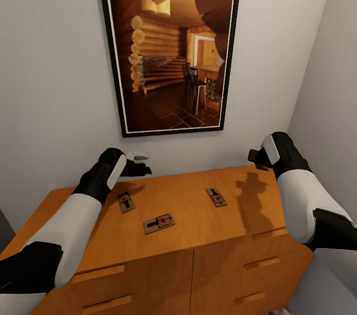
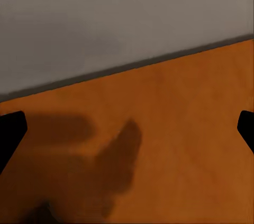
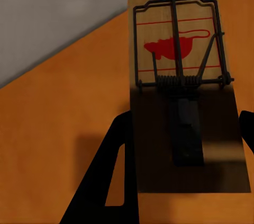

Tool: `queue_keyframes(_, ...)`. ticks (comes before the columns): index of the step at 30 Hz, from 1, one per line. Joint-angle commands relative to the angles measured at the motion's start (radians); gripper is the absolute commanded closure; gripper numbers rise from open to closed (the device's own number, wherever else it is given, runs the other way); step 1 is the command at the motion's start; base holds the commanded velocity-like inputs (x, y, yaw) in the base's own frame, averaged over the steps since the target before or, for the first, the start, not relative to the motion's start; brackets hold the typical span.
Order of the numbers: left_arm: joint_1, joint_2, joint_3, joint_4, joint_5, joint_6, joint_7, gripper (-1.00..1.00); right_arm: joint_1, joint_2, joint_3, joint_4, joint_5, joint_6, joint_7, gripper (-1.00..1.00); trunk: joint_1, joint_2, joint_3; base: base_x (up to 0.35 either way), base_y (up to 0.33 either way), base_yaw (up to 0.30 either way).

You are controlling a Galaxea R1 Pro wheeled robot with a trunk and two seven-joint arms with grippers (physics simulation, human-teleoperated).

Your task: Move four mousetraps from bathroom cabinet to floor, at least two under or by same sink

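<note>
The right gripper [image 1: 258, 156], a black two-fingered claw on a white forearm, hung above the back right part of the wide orange-brown wooden cabinet [image 1: 198, 225]. In its wrist view a flat brown wooden mousetrap [image 3: 182, 91] with a dark wire bar and a red mouse print lay on the cabinet top below the dark fingers, its long axis running along them, and this gripper was open and holding nothing. The left gripper [image 1: 139, 163] hovered over the back left of the cabinet top with its fingers spread wide and nothing between them. Three traps in all lay on the top: one [image 1: 126, 202] just in front of the left gripper, one [image 1: 159, 223] mid-top, one [image 1: 216, 197] nearer the right arm. By my judgement the left arm was best placed for the nearest trap, which lay lengthwise front to back.
</note>
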Motion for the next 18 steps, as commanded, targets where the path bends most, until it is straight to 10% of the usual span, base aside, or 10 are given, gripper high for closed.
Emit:
queue_keyframes(1,-0.001,-0.015,0.004,0.007,0.004,0.003,0.038,-1.00,-0.001,0.000,-0.001,-0.001,-0.010,0.002,-0.010,1.00,0.000,-0.001,-0.001,0.000,0.000,0.000)
queue_keyframes(18,-0.001,-0.043,0.025,0.020,0.045,0.005,0.117,-1.00,-0.001,-0.001,0.001,-0.001,-0.007,0.002,-0.010,1.00,0.000,-0.001,-0.001,0.000,0.000,0.000)
